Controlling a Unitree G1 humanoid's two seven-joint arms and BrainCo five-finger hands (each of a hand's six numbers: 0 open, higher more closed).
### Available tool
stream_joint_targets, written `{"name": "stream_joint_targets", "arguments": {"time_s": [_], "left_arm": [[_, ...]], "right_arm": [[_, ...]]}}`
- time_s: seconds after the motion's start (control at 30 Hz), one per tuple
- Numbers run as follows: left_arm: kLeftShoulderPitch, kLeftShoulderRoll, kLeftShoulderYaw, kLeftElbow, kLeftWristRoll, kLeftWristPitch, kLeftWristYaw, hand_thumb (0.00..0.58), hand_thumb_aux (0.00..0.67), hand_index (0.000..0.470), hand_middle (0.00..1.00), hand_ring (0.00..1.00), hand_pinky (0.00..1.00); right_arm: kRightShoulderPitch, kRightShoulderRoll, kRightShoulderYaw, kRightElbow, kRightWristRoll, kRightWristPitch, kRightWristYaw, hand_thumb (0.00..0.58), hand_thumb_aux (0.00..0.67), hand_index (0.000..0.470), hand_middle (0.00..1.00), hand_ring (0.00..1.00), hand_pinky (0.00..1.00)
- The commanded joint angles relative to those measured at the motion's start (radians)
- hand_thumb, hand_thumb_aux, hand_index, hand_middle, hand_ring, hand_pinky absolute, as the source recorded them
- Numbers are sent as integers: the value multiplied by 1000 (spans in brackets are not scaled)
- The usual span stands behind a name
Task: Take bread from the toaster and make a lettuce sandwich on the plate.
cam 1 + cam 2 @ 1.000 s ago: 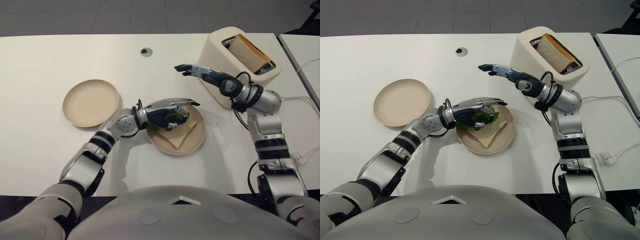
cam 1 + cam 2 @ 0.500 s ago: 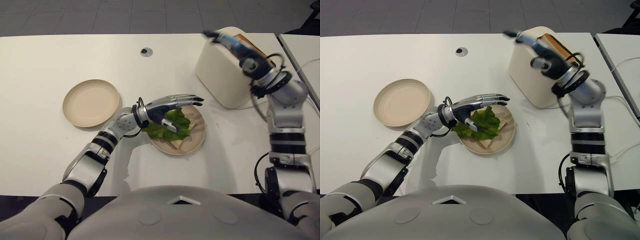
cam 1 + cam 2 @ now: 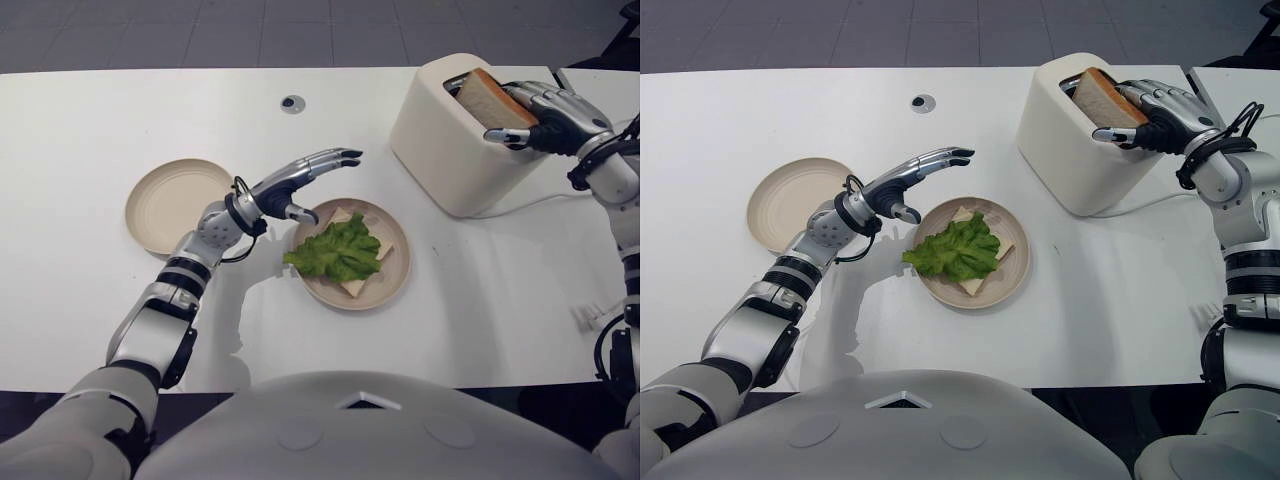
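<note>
A cream toaster (image 3: 450, 150) stands at the back right with one bread slice (image 3: 487, 98) sticking up from its slot. My right hand (image 3: 552, 112) is at the toaster's top, fingers behind the slice and thumb in front, closing on it. In the middle, a tan plate (image 3: 398, 272) carries a bread slice (image 3: 356, 286) with a green lettuce leaf (image 3: 338, 250) lying on top. My left hand (image 3: 298, 180) hovers just up and left of that plate, fingers stretched out and holding nothing.
A second, bare tan plate (image 3: 180, 205) lies at the left, under my left forearm's far side. A small round dark fitting (image 3: 292, 103) sits in the tabletop at the back. A white cable (image 3: 545, 200) trails right from the toaster toward another table (image 3: 610, 90).
My left hand let the lettuce go onto the bread and drew back up and left, now open. My right hand swung from over the table to the toaster and is closing on the slice.
</note>
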Motion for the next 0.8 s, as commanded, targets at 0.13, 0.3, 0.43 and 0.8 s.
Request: {"name": "stream_joint_targets", "arguments": {"time_s": [0.13,0.3,0.43,0.8], "left_arm": [[-14,1,11,14,5,-5,-3,0,0,0,0,0,0],[-13,2,18,14,8,-9,4,0,0,0,0,0,0],[-5,5,25,-1,-19,-21,-1,0,0,0,0,0,0],[68,107,138,-265,-557,18,-167,0,0,0,0,0,0]], "right_arm": [[-70,-8,-70,-38,96,-30,-107,580,670,470,1000,1000,1000],[-109,15,-124,-56,139,-85,-238,580,670,470,1000,1000,1000],[-100,50,-172,-155,386,-153,-168,580,670,470,1000,1000,1000],[119,149,136,-327,949,42,620,580,670,470,1000,1000,1000]]}}
